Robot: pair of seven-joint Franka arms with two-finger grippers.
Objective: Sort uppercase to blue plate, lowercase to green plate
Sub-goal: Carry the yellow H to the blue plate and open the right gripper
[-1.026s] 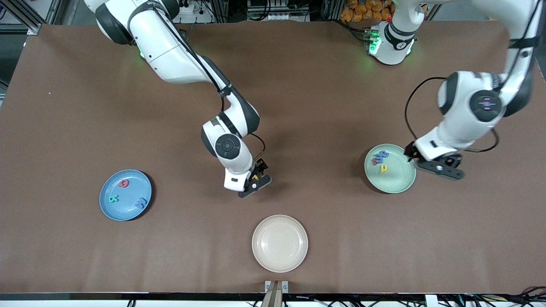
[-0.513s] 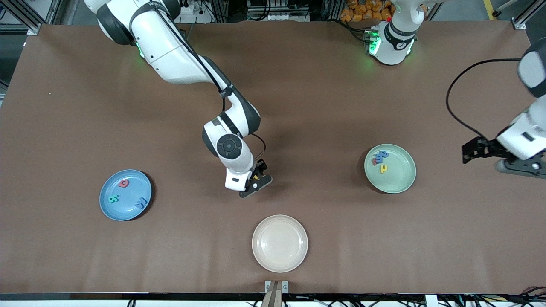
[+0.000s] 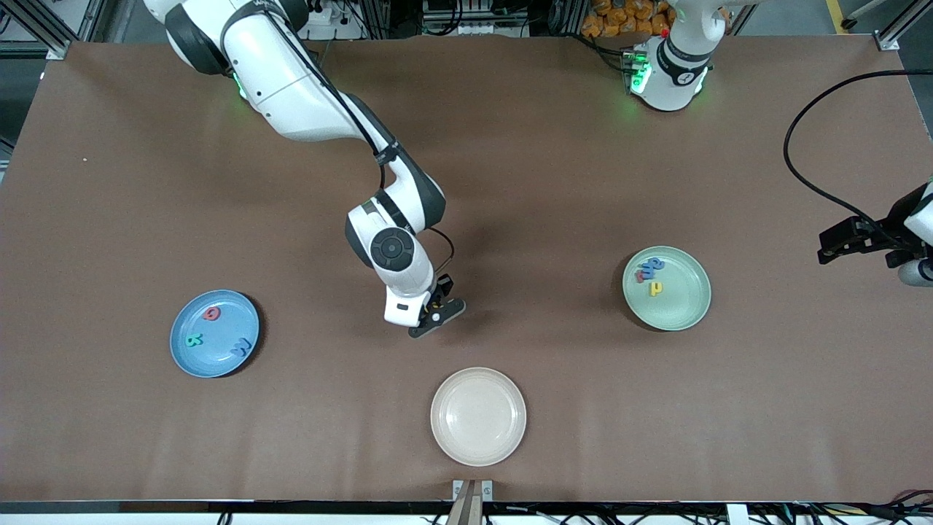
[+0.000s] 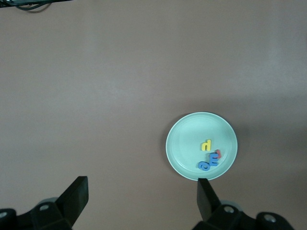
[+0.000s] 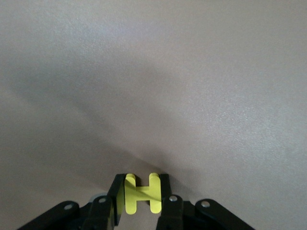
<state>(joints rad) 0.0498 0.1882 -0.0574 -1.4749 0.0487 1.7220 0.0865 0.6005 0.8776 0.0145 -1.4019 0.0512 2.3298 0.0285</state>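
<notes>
The flat yellow toy capital H [image 5: 142, 194] sits clamped between the fingers [image 5: 115, 199] of the right gripper [image 3: 435, 310], down low at the brown table [image 3: 510, 182] near its middle, with the round beige plate [image 3: 478, 416] at about five o'clock from it, nearer the front camera.

The round sky-blue plate [image 3: 182, 357] lies toward the right arm's end of the table, at roughly nine o'clock from that gripper, well apart. On it lie three capitals — a red Q [image 3: 211, 313], a green R [image 3: 193, 340] and a blue W [image 3: 241, 345].

The round pale mint-green plate [image 3: 685, 302] lies toward the left arm's end, at about three o'clock. It holds a cluster of small letters: a yellow p-like letter [image 3: 656, 289], two blue ones, a and m [image 3: 652, 266], and a red w [image 3: 640, 276] partly under them.

The left gripper [image 3: 885, 248] waits up in the air over the table's edge at the left arm's end — its fingers [image 4: 76, 194] spread wide apart, holding nothing.
</notes>
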